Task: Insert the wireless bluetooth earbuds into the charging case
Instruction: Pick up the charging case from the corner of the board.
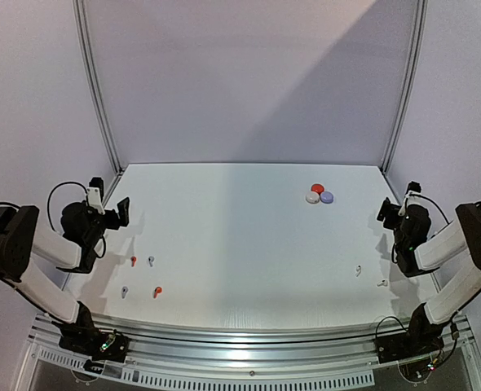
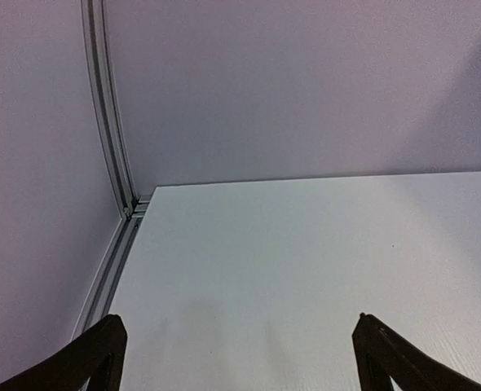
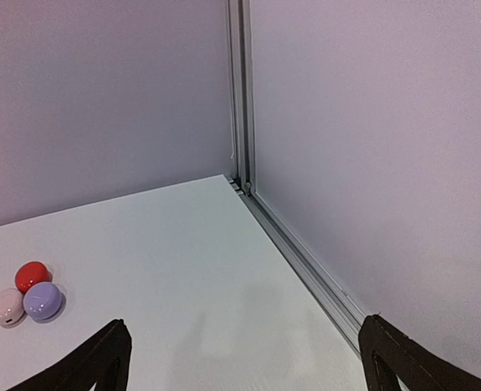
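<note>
Near left on the table (image 1: 224,244), you are seeing four of the wireless bluetooth earbuds (image 1: 133,260) lying loose, and the white pair (image 1: 358,270) near right, only from above. Your right wrist view is showing the three charging cases (image 3: 31,275) at its left edge, and the left gripper (image 2: 239,326) and right gripper (image 3: 244,326) are holding their jaws wide apart, gripping nothing

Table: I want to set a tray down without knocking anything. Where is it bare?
Bare: the wide middle of the table, between the four coloured earbuds near-left and the two white earbuds near-right; also the far-left corner. Crowded: far right, where three cases cluster.
</note>
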You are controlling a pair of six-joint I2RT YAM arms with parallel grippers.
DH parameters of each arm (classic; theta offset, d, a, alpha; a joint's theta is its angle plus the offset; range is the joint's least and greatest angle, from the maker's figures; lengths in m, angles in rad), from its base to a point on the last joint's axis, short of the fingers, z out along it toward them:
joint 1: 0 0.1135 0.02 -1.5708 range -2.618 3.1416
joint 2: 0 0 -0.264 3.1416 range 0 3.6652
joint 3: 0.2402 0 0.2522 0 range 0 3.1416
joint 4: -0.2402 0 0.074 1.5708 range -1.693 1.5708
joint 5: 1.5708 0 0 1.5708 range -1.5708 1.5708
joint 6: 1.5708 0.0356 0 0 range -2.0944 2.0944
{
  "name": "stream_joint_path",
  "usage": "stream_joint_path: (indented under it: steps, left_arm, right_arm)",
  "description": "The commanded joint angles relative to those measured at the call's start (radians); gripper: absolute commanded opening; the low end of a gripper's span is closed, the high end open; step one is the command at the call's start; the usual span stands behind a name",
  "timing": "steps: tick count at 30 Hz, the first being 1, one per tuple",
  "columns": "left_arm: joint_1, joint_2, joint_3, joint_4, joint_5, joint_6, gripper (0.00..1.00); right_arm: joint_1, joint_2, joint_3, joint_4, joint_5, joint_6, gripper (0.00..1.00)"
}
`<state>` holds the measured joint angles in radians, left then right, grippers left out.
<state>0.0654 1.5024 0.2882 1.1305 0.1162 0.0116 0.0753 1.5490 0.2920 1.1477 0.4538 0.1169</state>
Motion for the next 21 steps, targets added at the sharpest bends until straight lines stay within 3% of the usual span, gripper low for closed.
stream_joint_path:
  steps: [1,7,10,15,21]
  left_arm:
    - [-0.009,0.016,0.003,-0.005,0.008,0.011,0.99]
    - [-0.009,0.022,-0.003,0.020,0.012,0.018,0.99]
    - [-0.007,-0.037,-0.007,-0.009,0.119,0.057,0.99]
    - [-0.010,-0.223,0.136,-0.389,0.338,0.116,0.99]
    - [-0.009,-0.275,0.416,-0.785,0.268,-0.082,0.99]
  right_arm:
    - [-0.003,-0.042,-0.008,-0.002,-0.010,-0.006,0.99]
    - [0.014,-0.235,0.222,-0.534,-0.028,0.012,0.99]
    - [0.014,-0.267,0.360,-0.735,-0.162,0.063,0.99]
    - [0.023,-0.205,0.624,-1.077,-0.418,0.110,0.99]
    - [0.111,0.035,1.013,-1.435,-0.441,0.074,0.93]
